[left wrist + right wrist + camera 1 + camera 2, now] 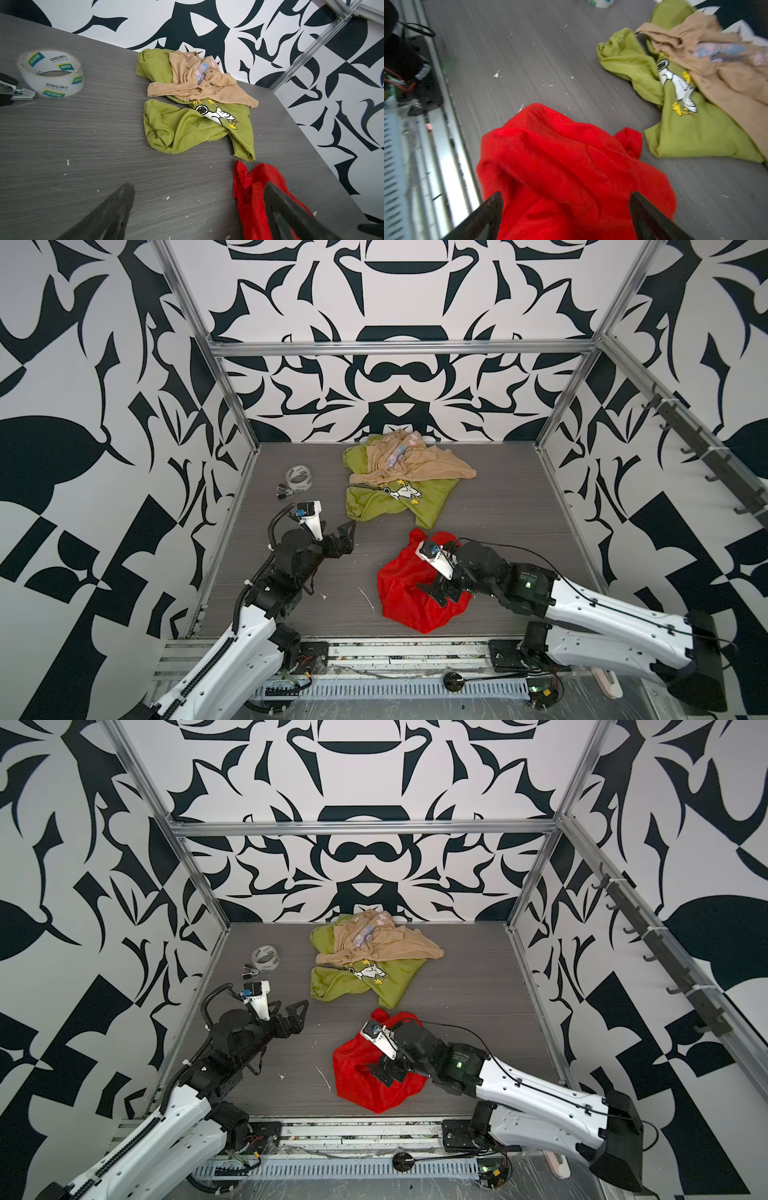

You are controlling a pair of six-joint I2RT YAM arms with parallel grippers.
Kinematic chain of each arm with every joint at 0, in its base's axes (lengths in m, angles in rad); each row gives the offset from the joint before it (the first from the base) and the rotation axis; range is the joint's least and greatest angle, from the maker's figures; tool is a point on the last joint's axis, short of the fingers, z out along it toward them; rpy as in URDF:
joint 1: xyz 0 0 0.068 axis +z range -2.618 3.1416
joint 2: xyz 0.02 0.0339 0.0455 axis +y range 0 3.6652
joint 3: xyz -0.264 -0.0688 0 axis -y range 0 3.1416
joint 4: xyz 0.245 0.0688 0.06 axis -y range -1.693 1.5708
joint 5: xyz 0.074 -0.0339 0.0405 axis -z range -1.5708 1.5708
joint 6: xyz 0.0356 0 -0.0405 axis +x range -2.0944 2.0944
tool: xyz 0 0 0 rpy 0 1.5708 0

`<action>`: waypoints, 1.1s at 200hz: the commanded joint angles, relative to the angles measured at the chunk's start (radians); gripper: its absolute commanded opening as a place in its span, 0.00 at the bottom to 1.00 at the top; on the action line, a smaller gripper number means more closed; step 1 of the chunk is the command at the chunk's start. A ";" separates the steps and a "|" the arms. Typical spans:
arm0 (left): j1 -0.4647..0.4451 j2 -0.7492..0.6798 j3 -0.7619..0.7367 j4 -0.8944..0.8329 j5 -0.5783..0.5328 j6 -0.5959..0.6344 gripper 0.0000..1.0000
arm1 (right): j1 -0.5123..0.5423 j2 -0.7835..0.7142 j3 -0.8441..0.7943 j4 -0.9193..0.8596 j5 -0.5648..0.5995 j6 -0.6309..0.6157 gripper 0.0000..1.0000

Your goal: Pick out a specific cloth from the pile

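Jaws of the right gripper [565, 195] stood spread wide over the cloth [571, 158], pinching nothing. This red cloth lay crumpled on the table [498, 522] near the front edge, just beside the pile [395, 485]. Jaws of the left gripper [348, 537] were likewise spread, empty, above bare tabletop.

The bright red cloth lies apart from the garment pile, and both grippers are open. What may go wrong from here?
1. The open right gripper is well above the crumpled bright red thin cloth; a fold may snag a finger if it comes down.
2. The cloth's far tip lies near the olive-green printed shirt; any drag could rejoin them.
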 commanded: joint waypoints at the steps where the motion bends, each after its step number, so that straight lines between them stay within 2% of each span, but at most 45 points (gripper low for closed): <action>1: 0.005 0.007 0.054 -0.030 0.022 0.050 0.99 | 0.000 -0.009 0.126 -0.269 -0.124 0.077 0.99; 21: 0.006 0.021 0.080 -0.078 -0.003 0.103 0.99 | -0.013 -0.005 0.202 -0.367 -0.054 0.075 0.99; 35: 0.005 0.036 0.092 -0.121 -0.066 0.139 0.99 | -0.054 -0.023 0.199 -0.340 0.015 0.071 0.99; 61: 0.010 0.096 0.078 -0.129 -0.261 0.257 0.99 | -0.192 -0.076 0.065 -0.113 0.145 -0.023 0.99; 80: 0.034 0.170 0.006 0.014 -0.412 0.384 0.99 | -0.324 -0.101 -0.092 0.140 0.312 -0.081 0.99; 93: 0.089 0.228 -0.064 0.170 -0.380 0.479 0.99 | -0.436 -0.095 -0.194 0.331 0.424 -0.084 0.99; 101: 0.138 0.261 -0.092 0.240 -0.342 0.469 0.99 | -0.505 -0.081 -0.250 0.448 0.488 -0.071 0.99; 110: 0.219 0.305 -0.100 0.283 -0.236 0.438 0.99 | -0.575 -0.053 -0.315 0.576 0.553 -0.050 0.99; 122: 0.292 0.368 -0.103 0.356 -0.139 0.416 0.99 | -0.667 0.007 -0.390 0.762 0.515 -0.063 0.99; 144: 0.342 0.546 -0.106 0.572 -0.083 0.442 0.99 | -0.763 0.126 -0.451 0.994 0.490 -0.055 0.99; 165: 0.385 0.680 -0.055 0.659 0.027 0.443 1.00 | -0.845 0.235 -0.528 1.236 0.433 -0.049 0.99; 179: 0.395 0.723 -0.036 0.686 0.046 0.481 1.00 | -0.890 0.286 -0.528 1.267 0.367 0.022 0.99; 188: 0.409 0.762 -0.036 0.728 0.053 0.475 1.00 | -0.913 0.340 -0.546 1.355 0.303 0.034 1.00; 212: 0.417 0.877 -0.060 0.880 0.044 0.474 1.00 | -0.931 0.523 -0.554 1.545 0.280 0.058 1.00; 220: 0.416 0.877 -0.061 0.875 0.046 0.468 0.99 | -0.934 0.582 -0.553 1.593 0.260 0.048 1.00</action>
